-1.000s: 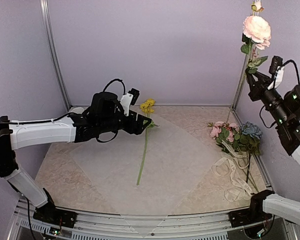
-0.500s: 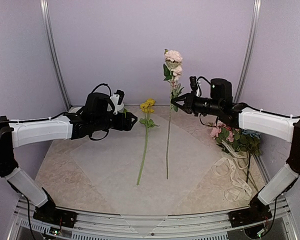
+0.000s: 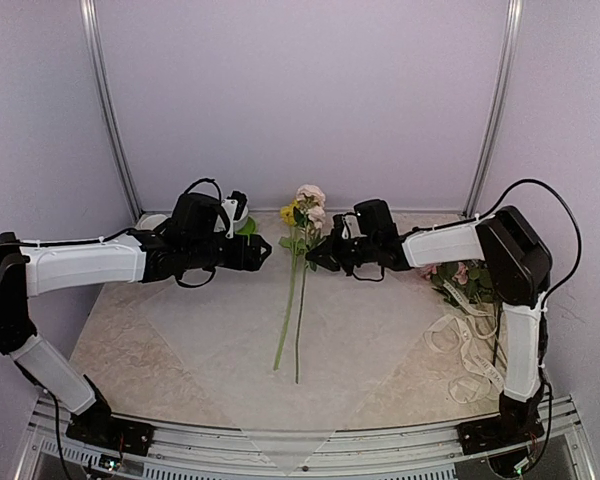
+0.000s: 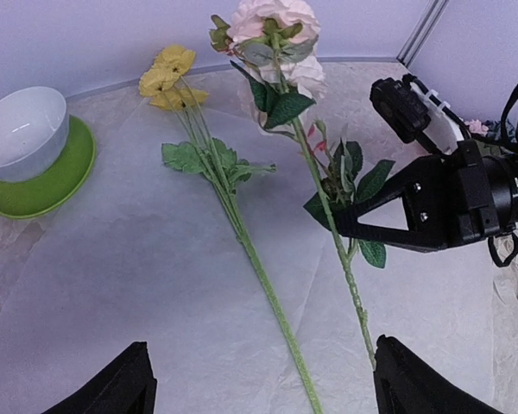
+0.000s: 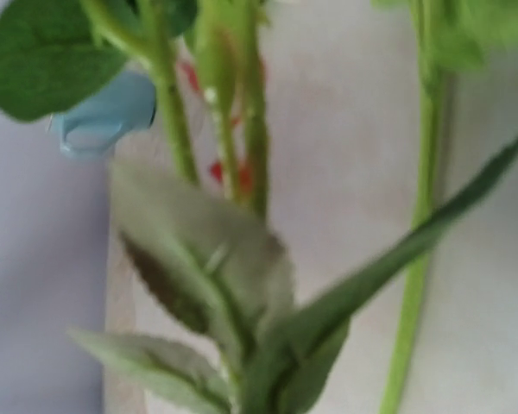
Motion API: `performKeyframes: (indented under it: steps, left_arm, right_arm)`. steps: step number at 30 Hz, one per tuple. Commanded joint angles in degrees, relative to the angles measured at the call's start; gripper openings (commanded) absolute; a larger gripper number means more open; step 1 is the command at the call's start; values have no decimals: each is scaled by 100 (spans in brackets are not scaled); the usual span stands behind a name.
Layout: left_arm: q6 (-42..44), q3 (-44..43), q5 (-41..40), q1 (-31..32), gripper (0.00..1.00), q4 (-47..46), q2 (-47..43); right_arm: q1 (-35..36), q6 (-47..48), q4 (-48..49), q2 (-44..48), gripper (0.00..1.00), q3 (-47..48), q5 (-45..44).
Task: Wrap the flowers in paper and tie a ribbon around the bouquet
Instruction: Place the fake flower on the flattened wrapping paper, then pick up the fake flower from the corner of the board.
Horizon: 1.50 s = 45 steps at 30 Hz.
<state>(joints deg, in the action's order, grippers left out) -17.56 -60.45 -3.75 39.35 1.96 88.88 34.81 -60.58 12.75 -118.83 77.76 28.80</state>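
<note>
**Pink rose held beside the yellow stem on the paper**

At the far left, a white bowl (image 4: 24, 129) sits on a green plate (image 4: 47, 177) near the back wall. The left gripper (image 3: 264, 251) hovers with its jaws wide apart (nothing between them) over the paper (image 3: 230, 330), which lies flat on the table (image 3: 105, 335). A yellow-flowered stem (image 3: 288, 300) lies on the sheet. Just right of it, the right gripper (image 3: 318, 257) is clamped on a pink rose stem (image 3: 300, 320) among its leaves. Farther right, the other flowers (image 3: 475, 275) and the ribbon (image 3: 460, 345) lie on the table.
</note>
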Motion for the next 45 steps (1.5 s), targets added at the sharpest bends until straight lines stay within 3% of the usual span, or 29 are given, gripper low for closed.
performKeyframes:
  steps: [1,4,10,15,19,23,28,31,36,45]
  left_arm:
    - [11,87,-35,11,85,11,15]
    - [44,98,-110,7,86,14,39]
    - [82,66,-102,-7,85,79,44]
    - [86,43,-132,-19,85,115,59]
    - [102,42,-110,-22,86,120,42]
    - [112,-1,-133,-25,86,166,20]
    - [218,-24,-203,-3,87,107,-18]
    - [282,-22,-324,59,99,25,-57]
    - [631,-21,-515,254,99,-150,-134]
    - [816,-144,-691,371,99,-59,-73]
  right_arm:
    - [54,473,-429,-124,0,518,-603]
    - [44,504,-574,-395,0,724,-619]
    - [35,528,-788,-615,14,771,-603]
    - [18,1114,-1368,-545,37,1147,-816]
    - [-51,2434,-2461,-250,51,1691,-1105]
    - [-291,4098,-3971,272,51,1979,-1340]
    - [-1092,4571,-5808,1326,51,1451,-3294]
    - [-1967,4511,-6154,1945,54,688,-3490]
    - [-3038,4643,-6473,2330,60,-13,-3722]
    - [-3411,4710,-7082,1637,44,-118,-4363]
